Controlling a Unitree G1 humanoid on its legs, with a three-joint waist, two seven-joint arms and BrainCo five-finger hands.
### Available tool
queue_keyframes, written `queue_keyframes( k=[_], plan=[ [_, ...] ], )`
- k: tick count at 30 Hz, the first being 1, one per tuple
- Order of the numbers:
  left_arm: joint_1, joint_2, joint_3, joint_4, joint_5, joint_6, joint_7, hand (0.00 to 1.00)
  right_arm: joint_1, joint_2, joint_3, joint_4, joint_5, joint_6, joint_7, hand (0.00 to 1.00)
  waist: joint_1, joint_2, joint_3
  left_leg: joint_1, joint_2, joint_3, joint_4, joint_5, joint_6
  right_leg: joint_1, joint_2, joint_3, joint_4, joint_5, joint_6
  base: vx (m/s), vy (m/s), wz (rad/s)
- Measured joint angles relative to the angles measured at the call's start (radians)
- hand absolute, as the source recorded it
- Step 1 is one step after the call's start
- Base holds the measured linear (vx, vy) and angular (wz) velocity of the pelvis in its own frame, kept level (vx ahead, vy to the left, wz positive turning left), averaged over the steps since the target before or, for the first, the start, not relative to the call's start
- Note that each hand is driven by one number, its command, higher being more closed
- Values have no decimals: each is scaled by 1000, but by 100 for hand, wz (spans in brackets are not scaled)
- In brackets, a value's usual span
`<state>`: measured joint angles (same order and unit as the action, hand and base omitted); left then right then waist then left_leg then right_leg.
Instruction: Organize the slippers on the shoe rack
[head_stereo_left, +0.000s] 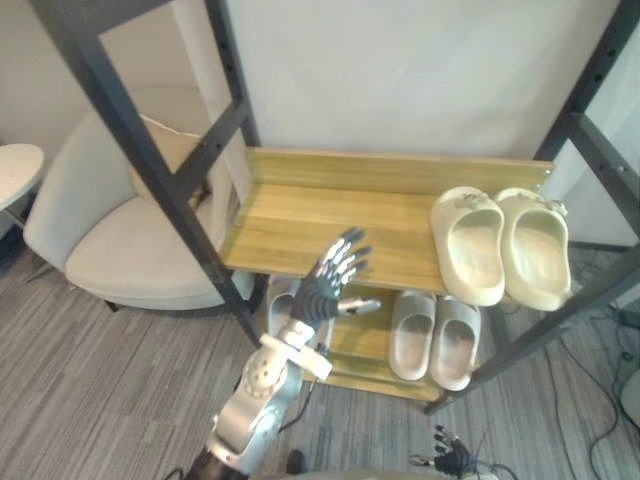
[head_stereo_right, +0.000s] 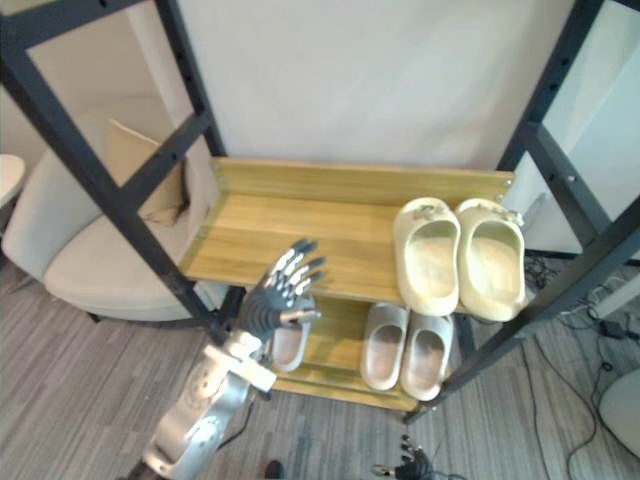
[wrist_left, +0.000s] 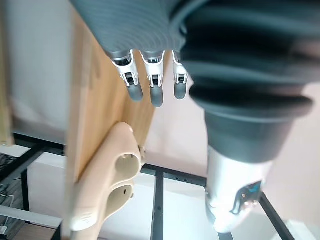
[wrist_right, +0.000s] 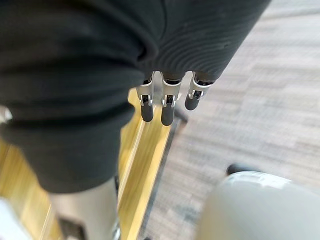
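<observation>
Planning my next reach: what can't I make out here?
1. The slipper on the lower shelf: eye views, mostly hidden by the left hand and the upper shelf; one or a pair, cannot tell.
2. The back of the lower shelf: eye views, covered by the upper shelf.
3. The right hand: small, cut off by the eye views' bottom edge.

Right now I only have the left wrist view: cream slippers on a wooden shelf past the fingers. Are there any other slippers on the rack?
Observer: Yes. A grey pair sits on the lower shelf, toward its right end, below the cream pair.
Operator: Anything else down there?
Observer: One more grey slipper lies further left, partly behind the raised left hand.
Operator: And the right hand?
Observer: The right hand hangs low over the floor, fingers relaxed, holding nothing.
</observation>
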<state>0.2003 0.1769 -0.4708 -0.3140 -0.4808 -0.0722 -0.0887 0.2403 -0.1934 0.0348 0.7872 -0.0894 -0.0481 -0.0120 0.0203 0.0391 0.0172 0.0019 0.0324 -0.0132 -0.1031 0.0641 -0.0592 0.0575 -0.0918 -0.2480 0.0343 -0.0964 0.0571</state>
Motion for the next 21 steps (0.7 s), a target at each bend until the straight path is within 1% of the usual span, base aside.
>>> queue_keyframes(
  k=[1,2,3,4,7,12,14,15,17,18,20,21],
  plan=[
    [54,14,1,-9,-18,8,-18,0,-6,1,0,18,0,-4,0,0,13,-4,-4,1,-2,-6,0,0,1,2,-2,-10,9,-8,-1,-15,-4,19],
    [64,17,2,-10,-23,11,-25,0,-6,1,0,20,0,-4,0,0,15,-4,-5,1,-3,-8,0,1,1,2,-3,-13,11,-10,0,-6,-10,33],
    [121,33,4,-10,-36,18,-54,0,-6,0,1,25,-10,-4,0,0,34,-5,-9,7,-7,-26,0,3,3,16,-5,-31,13,-16,2,-6,-9,26],
    [153,43,9,-10,-39,20,-66,0,-6,1,3,29,-21,-4,0,0,42,-5,-11,11,-8,-28,0,3,3,19,-6,-36,15,-20,2,-2,-10,25],
    [240,47,48,-9,-43,37,-94,0,-25,6,8,38,-28,-4,0,0,43,-4,-11,18,-13,-50,0,3,3,36,-10,-58,14,-30,5,8,-15,21],
    [295,45,105,18,-40,36,-113,0,-41,28,7,40,-28,-4,-3,0,53,-5,-11,18,-14,-56,0,3,3,42,-11,-67,14,-33,5,15,-12,6],
    [304,42,133,102,-18,36,-113,0,-52,42,7,56,-28,-5,-4,0,62,-5,-11,18,-15,-55,0,3,3,44,-11,-67,13,-33,5,38,-12,0],
    [304,41,136,111,-14,36,-113,0,-52,42,7,56,-28,-5,-4,0,64,-5,-11,18,-15,-55,0,3,3,44,-11,-67,13,-33,5,0,0,0],
    [303,28,172,195,59,35,-111,0,-54,45,7,56,-28,-5,-6,0,70,-8,-10,18,-19,-57,0,2,3,46,-14,-68,12,-34,7,23,-2,3],
    [302,24,178,206,70,35,-110,0,-55,45,7,56,-28,-5,-6,0,70,-8,-10,18,-19,-57,0,2,3,46,-14,-69,12,-35,7,13,1,4],
    [275,-22,228,341,148,33,-99,0,-63,48,7,56,-28,-5,-7,0,71,-9,-11,19,-23,-59,0,2,3,48,-18,-71,13,-36,9,-4,4,4],
    [270,-28,234,365,155,34,-93,0,-65,49,7,56,-28,-5,-7,0,71,-10,-11,19,-23,-59,0,2,4,48,-18,-71,13,-36,9,0,0,0]
  ],
)
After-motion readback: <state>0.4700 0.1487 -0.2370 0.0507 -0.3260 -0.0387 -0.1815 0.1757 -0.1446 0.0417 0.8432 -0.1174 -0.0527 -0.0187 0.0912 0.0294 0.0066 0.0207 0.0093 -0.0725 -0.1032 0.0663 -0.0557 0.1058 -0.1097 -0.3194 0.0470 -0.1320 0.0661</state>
